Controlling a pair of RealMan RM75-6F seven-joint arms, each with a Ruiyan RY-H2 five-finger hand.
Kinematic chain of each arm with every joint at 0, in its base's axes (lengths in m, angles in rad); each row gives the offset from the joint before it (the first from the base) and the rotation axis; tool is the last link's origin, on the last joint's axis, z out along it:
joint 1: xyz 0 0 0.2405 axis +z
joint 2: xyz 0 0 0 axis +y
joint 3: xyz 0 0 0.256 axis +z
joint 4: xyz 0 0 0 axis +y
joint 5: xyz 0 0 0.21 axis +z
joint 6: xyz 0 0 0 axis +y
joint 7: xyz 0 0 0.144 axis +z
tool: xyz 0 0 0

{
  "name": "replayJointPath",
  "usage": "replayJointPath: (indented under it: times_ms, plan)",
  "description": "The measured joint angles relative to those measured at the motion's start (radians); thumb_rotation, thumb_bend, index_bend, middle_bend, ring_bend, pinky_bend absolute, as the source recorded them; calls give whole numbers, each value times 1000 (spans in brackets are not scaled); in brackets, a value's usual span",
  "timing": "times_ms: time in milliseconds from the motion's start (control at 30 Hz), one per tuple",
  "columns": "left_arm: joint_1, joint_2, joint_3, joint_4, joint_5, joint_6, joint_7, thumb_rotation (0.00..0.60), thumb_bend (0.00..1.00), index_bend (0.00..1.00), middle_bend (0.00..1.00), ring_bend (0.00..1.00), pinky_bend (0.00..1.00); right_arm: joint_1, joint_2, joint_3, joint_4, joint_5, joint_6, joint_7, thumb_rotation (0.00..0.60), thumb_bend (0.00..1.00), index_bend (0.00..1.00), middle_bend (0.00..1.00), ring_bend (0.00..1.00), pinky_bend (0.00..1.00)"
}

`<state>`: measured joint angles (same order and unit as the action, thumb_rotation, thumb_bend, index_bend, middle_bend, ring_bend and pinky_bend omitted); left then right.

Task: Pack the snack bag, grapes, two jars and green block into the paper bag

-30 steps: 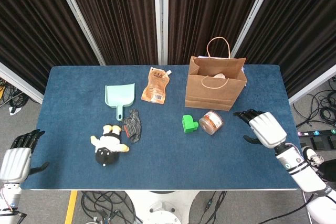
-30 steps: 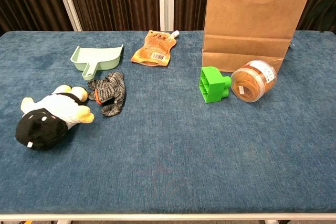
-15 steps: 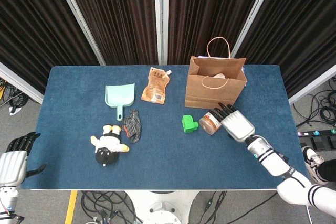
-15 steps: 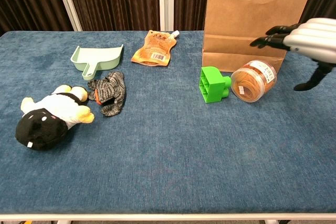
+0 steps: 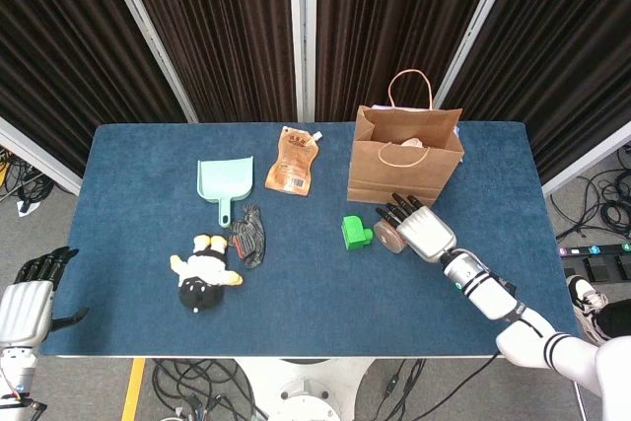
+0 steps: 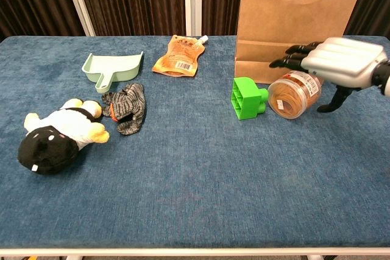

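Right robot hand (image 6: pixel 341 65) hovered over the jar (image 6: pixel 294 94), fingers spread wide and holding nothing, presumably placed for a top grasp. Jar lay on its side on the bench (image 5: pixel 138 273), just at 3 o'clock of the green block (image 5: pixel 354 233) and at 6 o'clock of the upright paper bag (image 5: pixel 404 167). Snack bag (image 5: pixel 293 162) lay at 9 o'clock of the paper bag. Left robot hand (image 5: pixel 28 300) idled off the bench's 8 o'clock corner, fingers apart, empty.

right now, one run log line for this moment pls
right hand open over jar | jar on its side beside green block | left hand idle off table | paper bag upright
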<state>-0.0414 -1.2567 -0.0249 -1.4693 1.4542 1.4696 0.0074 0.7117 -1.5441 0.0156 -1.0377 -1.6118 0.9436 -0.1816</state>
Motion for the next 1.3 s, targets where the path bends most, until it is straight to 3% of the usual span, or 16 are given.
replayJointPath:
  times_ms: [133,333,567,767,900,1067,1300]
  plan:
    - [3,-1,0,4,-4,0,-5,600,31,204,240,184,177,2,-36,-7,58,-7,10,24,600,171,317,342,201,404]
    - [7,-6,1,12,-2,5,-12,600,31,204,240,184,177,-8,-54,-9,86,-15,71,86,600,203,455,438,319,516]
    - [-1,-1,0,10,5,0,-6,600,31,204,240,184,177,-33,39,7,-37,-54,250,132,600,203,475,452,336,523]
    - [-6,-1,2,6,13,-2,1,600,31,204,240,184,177,-56,215,55,-266,-89,411,133,600,204,475,453,340,533]
    - [-9,-1,0,3,15,-3,4,600,31,204,240,184,177,-68,359,122,-422,-77,458,132,600,203,475,453,340,534]
    - [-9,-2,3,0,17,-4,10,600,31,204,240,184,177,-66,478,217,-505,19,448,150,600,203,475,453,338,533]
    - [-9,-2,5,-4,12,-8,12,600,31,204,240,184,177,-11,521,286,-496,234,255,152,600,203,474,453,335,530]
